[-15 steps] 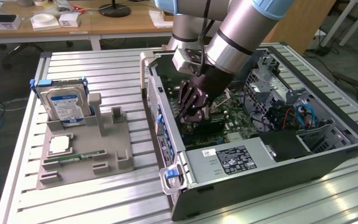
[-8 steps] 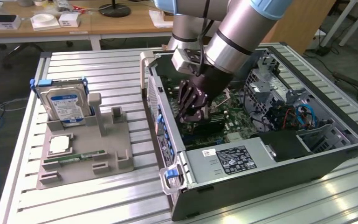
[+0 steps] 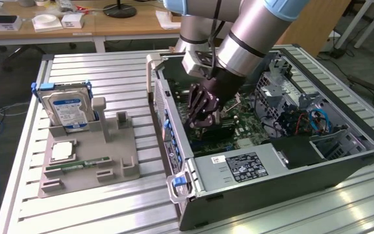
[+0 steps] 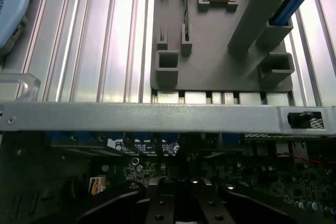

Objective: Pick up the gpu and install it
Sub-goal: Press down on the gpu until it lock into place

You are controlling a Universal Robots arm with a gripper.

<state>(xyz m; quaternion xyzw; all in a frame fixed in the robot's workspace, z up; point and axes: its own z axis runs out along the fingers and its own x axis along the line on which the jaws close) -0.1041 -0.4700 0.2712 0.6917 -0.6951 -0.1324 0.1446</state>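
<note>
- Gripper (image 3: 203,119) is down inside the open PC case (image 3: 343,161), over the motherboard (image 3: 245,124), roughly mid-frame in the exterior view.
- Fingers read as closed together (tips pinched, no gap to see); in the wrist view the gripper (image 4: 176,203) sits at 6 o'clock, dark fingers (image 4: 121,203) hanging just above the board.
- GPU: I can't pick it out with confidence. A dark flat shape (image 3: 223,130) lies right under the fingertips, at abt 4 o'clock from them, possibly the card near its slot, but whether it's gripped or seated I cannot tell.
- Key relation: if that's the card, its long axis seems to run along the board from 8 to 2 o'clock, directly beneath the hand, not off to a side.
- Gray parts holder (image 3: 89,161) sits well apart at 9 o'clock from the case, w/ hard drive (image 3: 66,109) upright, memory stick (image 3: 76,165) standing on its long edge, CPU (image 3: 62,152) lying flat.
- No card-like item seen on the holder.
</note>
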